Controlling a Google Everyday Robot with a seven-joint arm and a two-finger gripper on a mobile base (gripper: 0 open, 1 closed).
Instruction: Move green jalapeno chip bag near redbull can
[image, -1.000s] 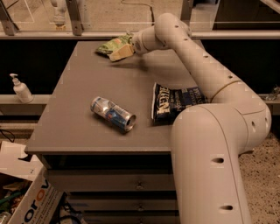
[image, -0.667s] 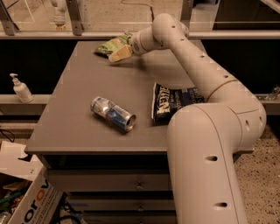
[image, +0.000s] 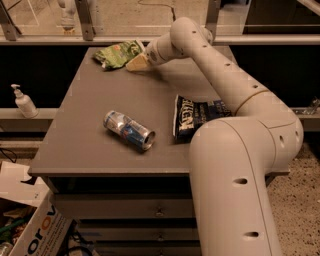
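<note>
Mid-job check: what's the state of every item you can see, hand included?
redbull can: lying on its side, front middle of the table.
green jalapeno chip bag: lying flat at the table's far left, well apart from the redbull can.
hand: low at the far edge, against the green jalapeno chip bag's right end.
blue chip bag: lying flat, partly hidden by the arm.
pump bottle: upright, left of the table.
</note>
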